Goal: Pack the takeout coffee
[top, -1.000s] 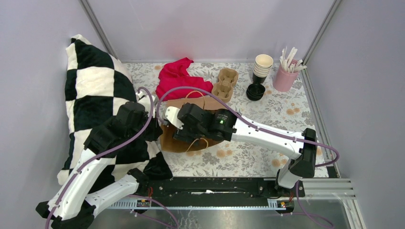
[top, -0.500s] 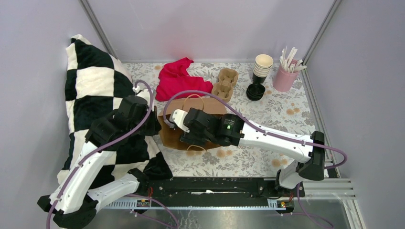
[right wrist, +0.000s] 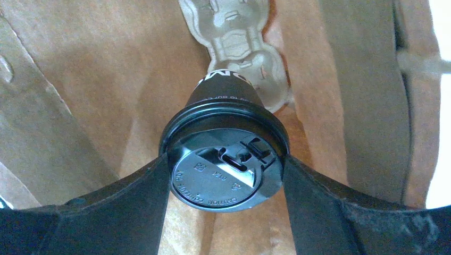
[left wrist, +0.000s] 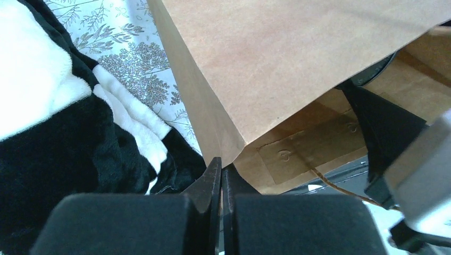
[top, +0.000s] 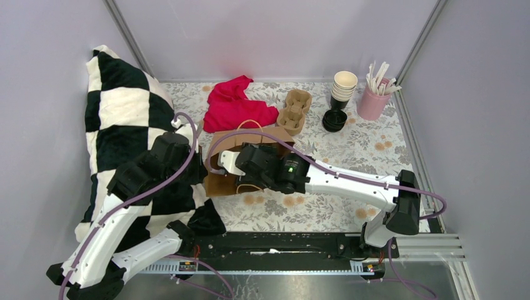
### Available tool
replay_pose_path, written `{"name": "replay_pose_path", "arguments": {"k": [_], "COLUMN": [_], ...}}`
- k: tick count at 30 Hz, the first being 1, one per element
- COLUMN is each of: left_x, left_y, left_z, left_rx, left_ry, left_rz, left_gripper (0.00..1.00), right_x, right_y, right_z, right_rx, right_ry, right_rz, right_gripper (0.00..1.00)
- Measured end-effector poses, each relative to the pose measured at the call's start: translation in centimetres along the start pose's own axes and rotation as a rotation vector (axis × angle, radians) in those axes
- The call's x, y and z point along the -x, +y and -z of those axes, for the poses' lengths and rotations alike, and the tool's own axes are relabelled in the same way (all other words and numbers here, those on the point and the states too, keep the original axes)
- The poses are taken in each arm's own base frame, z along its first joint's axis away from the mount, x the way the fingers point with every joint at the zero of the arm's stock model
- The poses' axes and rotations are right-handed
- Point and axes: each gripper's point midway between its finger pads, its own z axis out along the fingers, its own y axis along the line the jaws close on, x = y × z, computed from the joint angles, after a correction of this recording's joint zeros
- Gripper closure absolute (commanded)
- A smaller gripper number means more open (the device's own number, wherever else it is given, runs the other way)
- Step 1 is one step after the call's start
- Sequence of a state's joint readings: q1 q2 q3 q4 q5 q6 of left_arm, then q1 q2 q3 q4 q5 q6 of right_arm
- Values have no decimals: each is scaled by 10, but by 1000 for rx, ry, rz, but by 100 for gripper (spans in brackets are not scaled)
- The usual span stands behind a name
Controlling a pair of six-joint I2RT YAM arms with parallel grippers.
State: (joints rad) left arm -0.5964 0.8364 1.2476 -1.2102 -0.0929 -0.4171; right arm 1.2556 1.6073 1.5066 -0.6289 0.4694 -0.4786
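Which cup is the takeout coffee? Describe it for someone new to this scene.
Find the brown paper bag mid-table. Inside it, between the right gripper's fingers, sits the cup. Unlike the stacked cups at the back, it wears a black lid.

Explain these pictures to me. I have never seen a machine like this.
Two white-and-black robot arms, left and right, are bolted at a table's near edge. The wide picture looks down from above and behind them. The other two come from a small camera on each wrist. On the flower-patterned table lie a black-and-white checkered cushion, a red cloth, a moulded cardboard cup carrier, a stack of cream paper cups and a pink cup of white sticks. In the middle is a brown paper bag. The left end effector is shut on the bag's edge. The right end effector is inside the bag, its fingers on either side of a dark paper cup with a round black plastic lid, apparently gripping it.
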Motion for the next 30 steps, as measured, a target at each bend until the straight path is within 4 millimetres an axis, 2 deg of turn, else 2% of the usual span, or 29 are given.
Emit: {"name": "replay_pose_path", "arguments": {"k": [12,17,23,30], "left_x": [-2,-5,-8,-8], "left_y": [-2,-5,-5,-7], "left_z": [6,8,8,8], "left_rx": [-29,-47,-52,-62], "left_ry": [-15,-15,-6,-3], "left_rz": [1,21,29,28], "left_gripper": [100,100,100,100], "right_x": [5,9,-2,-1], "right_y": [16,10,8,-8], "right_z": [-31,-37,-49,-57], "right_rx": [30,-19,-62,-89], "right_ry": [20,-4,8,-16], "right_rz": [84,96,119,85], "right_gripper": [33,33,33,33]}}
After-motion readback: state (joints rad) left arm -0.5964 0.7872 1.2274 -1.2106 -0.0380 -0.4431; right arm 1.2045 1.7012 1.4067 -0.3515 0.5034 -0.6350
